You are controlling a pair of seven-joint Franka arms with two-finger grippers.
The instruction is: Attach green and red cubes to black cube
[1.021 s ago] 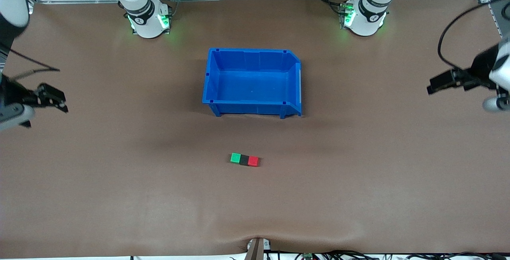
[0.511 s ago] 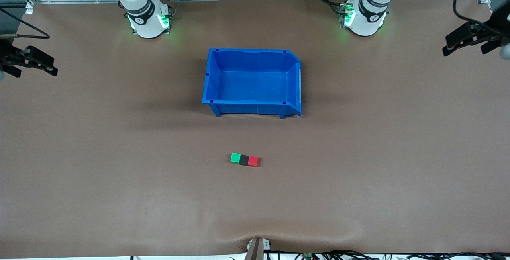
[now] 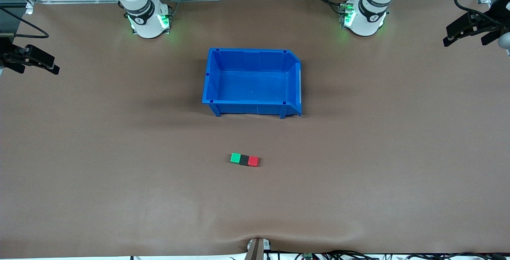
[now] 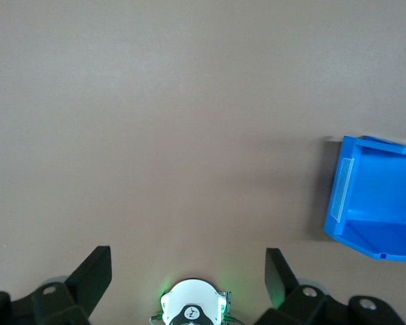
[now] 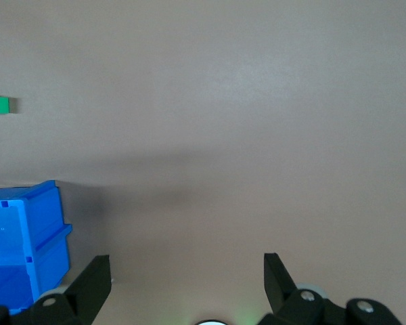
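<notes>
I find the right hand (image 3: 50, 67) raised over the worktop (image 3: 119, 196) edge at the right arm's end, toward the corner on the bases' side. In its wrist view the fingers (image 5: 91, 277) stand wide apart with nothing between them. I judge this a parked post, kept well apart from the work.

At mid-worktop the bin (image 3: 297, 88) sits nearer the bases' edge, and it looks empty. Nearer the camera's edge than the bin, the three cubes lie in one row, each touching the next: green cube (image 3: 235, 157) toward the right arm's end, black cube (image 3: 244, 159) between, red cube (image 3: 253, 161) toward the left arm's end. The row runs roughly parallel to the camera's edge. Set flush like this, with the black one in the middle, I judge the attachment complete; I cannot confirm from here that the joints hold.

The left hand (image 3: 452, 39) hangs over the worktop edge at the left arm's end, near the bases' corner. Its fingers (image 4: 95, 271) are likewise spread wide and empty. Both arms wait clear of the row, which I take to mean nothing further is needed.
</notes>
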